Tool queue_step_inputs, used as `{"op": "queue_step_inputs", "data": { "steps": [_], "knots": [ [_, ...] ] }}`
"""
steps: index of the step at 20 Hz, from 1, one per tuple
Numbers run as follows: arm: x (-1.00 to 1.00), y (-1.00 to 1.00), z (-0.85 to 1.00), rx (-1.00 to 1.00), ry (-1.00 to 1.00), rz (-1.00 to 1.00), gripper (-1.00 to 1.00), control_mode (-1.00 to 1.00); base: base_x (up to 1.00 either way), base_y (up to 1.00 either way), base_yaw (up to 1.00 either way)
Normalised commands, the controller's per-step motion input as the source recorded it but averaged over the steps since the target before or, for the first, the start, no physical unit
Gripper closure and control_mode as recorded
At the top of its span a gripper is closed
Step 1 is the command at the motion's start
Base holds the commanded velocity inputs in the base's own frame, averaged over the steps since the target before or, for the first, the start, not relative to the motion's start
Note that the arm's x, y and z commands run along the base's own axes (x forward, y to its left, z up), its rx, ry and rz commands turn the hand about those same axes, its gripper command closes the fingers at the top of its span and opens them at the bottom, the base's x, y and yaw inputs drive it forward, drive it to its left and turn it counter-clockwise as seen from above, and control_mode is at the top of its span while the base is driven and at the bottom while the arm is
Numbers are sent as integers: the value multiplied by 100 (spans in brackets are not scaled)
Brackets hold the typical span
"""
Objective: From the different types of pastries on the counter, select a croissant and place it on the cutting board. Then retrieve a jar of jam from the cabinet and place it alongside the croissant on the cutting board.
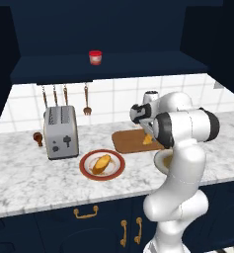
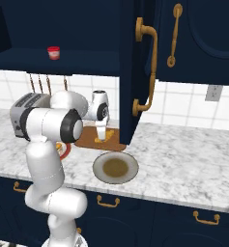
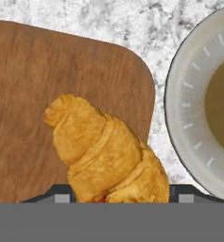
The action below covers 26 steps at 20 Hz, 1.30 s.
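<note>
Over cutting board [image 3: 47, 85]: fingers [image 3: 61, 196] clamped on croissant [image 3: 104, 153]; jar of jam [image 1: 95, 57] on cabinet [image 1: 138, 64] shelf; no legible writing.

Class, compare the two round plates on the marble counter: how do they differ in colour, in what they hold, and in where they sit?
The red-rimmed plate carries a yellow elongated pastry, while the grey plate with a brown centre holds nothing. The red-rimmed plate sits beside the toaster, the grey plate in front of the cutting board where the gripper holds the croissant. Both are round and lie flat on the counter.
</note>
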Motion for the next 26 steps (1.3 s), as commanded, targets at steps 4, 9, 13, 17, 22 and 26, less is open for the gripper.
{"op": "queue_step_inputs", "data": {
  "steps": [4, 9, 13, 17, 22, 26],
  "knots": [
    [52, 8, -14, 0, 0, -5, 100, -100, 0, 0, 0],
    [34, 3, -33, 0, 0, -5, 100, -100, 0, 0, 0],
    [15, 0, -27, 0, -4, -7, -100, -100, 0, 0, 0],
    [20, 2, 16, 0, -11, -6, -100, -100, 0, 0, 0],
    [1, 0, 76, 0, -20, -1, -100, -100, 0, 0, 0],
    [0, 0, 26, 0, -6, 0, -100, -100, 0, 0, 0]
  ]
}}
